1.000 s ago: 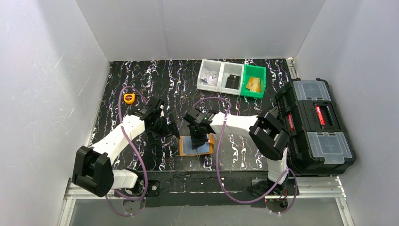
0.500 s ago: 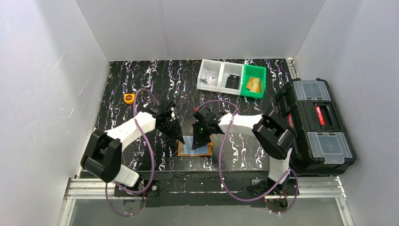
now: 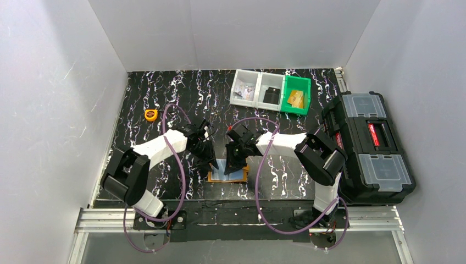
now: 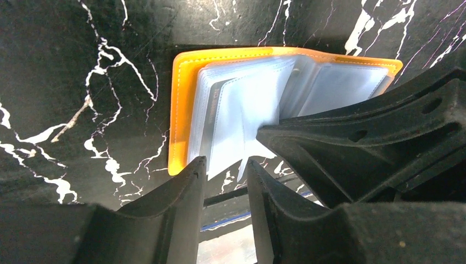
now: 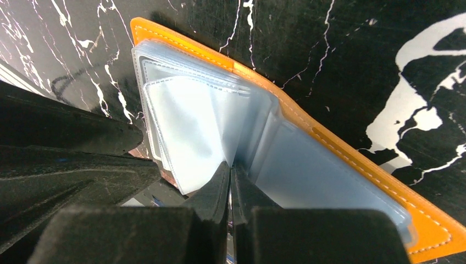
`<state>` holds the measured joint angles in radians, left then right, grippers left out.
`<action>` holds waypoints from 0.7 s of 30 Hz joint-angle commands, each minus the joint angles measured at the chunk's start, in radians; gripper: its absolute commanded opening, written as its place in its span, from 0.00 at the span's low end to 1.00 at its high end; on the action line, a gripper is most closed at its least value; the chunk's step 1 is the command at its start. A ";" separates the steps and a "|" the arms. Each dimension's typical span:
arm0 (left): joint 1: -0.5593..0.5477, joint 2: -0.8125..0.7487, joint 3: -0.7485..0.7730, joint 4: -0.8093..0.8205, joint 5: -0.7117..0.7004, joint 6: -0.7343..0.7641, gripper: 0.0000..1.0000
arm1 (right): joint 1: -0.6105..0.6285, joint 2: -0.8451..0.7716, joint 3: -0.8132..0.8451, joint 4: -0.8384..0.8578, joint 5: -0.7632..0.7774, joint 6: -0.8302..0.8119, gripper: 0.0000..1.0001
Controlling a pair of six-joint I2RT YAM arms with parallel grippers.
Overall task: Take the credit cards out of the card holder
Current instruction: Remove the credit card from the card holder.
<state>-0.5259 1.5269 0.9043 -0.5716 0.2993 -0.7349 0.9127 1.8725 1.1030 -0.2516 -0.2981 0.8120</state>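
The orange card holder (image 3: 212, 178) lies open on the black marbled table, its clear pockets fanned up. No credit cards show inside those pockets. My left gripper (image 3: 211, 163) is at the holder's left side. In the left wrist view its tips (image 4: 225, 165) stand a narrow gap apart, with the lower edge of a pale pocket leaf just at the gap. My right gripper (image 3: 231, 164) comes down on the holder's middle. In the right wrist view it (image 5: 229, 168) is shut on one clear pocket leaf near the fold, beside the orange cover (image 5: 340, 148).
Three small bins stand at the back: a white one (image 3: 245, 88) with items, a white one holding a dark card (image 3: 270, 95), and a green one (image 3: 297, 94) with a yellowish card. A yellow tape measure (image 3: 150, 114) lies far left. A black toolbox (image 3: 368, 146) sits on the right.
My left arm swung right up to the card holder and its jaws narrowed from wide. My right gripper closed fully on a pocket leaf.
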 commanded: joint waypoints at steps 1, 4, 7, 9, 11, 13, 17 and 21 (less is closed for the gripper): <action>-0.009 0.017 -0.003 0.016 0.023 0.012 0.32 | 0.008 0.051 -0.025 -0.043 0.026 -0.009 0.06; -0.011 0.025 -0.004 0.019 0.018 0.014 0.31 | 0.008 0.055 -0.022 -0.046 0.025 -0.008 0.06; -0.011 0.037 -0.010 0.021 0.012 0.017 0.31 | 0.006 0.056 -0.018 -0.050 0.025 -0.008 0.06; -0.013 0.043 -0.014 0.021 0.003 0.020 0.31 | 0.006 0.058 -0.017 -0.052 0.025 -0.009 0.06; -0.014 0.045 -0.019 0.023 -0.007 0.024 0.31 | 0.006 0.059 -0.015 -0.054 0.025 -0.010 0.05; -0.015 0.056 -0.024 0.028 -0.003 0.028 0.31 | 0.005 0.060 -0.014 -0.054 0.024 -0.010 0.05; -0.025 0.068 -0.031 0.050 0.009 0.027 0.31 | 0.005 0.066 -0.009 -0.057 0.022 -0.011 0.05; -0.036 0.081 -0.035 0.067 0.018 0.021 0.31 | 0.003 0.072 -0.003 -0.061 0.020 -0.014 0.05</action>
<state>-0.5465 1.5833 0.8917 -0.5091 0.3176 -0.7246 0.9039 1.8812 1.1061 -0.2520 -0.3202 0.8127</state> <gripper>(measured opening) 0.310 0.060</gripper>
